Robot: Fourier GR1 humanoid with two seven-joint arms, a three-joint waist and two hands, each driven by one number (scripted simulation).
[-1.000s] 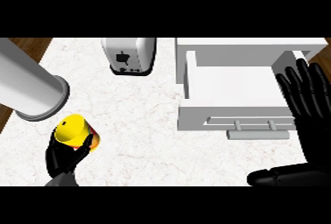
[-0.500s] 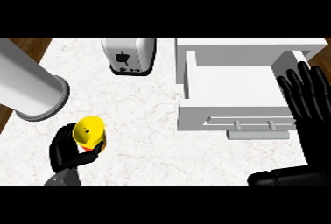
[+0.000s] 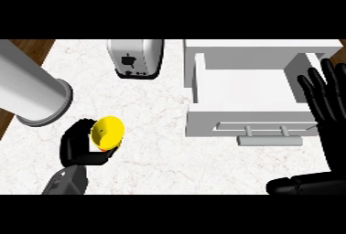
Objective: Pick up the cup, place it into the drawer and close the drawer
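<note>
Your left hand (image 3: pixel 82 148) is curled around the yellow cup (image 3: pixel 107 132) above the counter (image 3: pixel 155 114). Your right hand (image 3: pixel 329 98) rests open beside the open drawer (image 3: pixel 246 93).

We look steeply down on a white marble counter (image 3: pixel 169 105), where the left hand (image 3: pixel 79 148) at the near left curls its fingers round a yellow cup (image 3: pixel 107 132), tipped so that its top faces us. To the right, a white drawer (image 3: pixel 246 91) stands open, its handle (image 3: pixel 269 140) on the near side. The right hand (image 3: pixel 329 103) rests open beside the drawer's right wall, fingers straight and pointing to the far side. At the far edge we see a silver toaster (image 3: pixel 135 58), and at the far left a large grey cylinder (image 3: pixel 30 93) stands upright.
</note>
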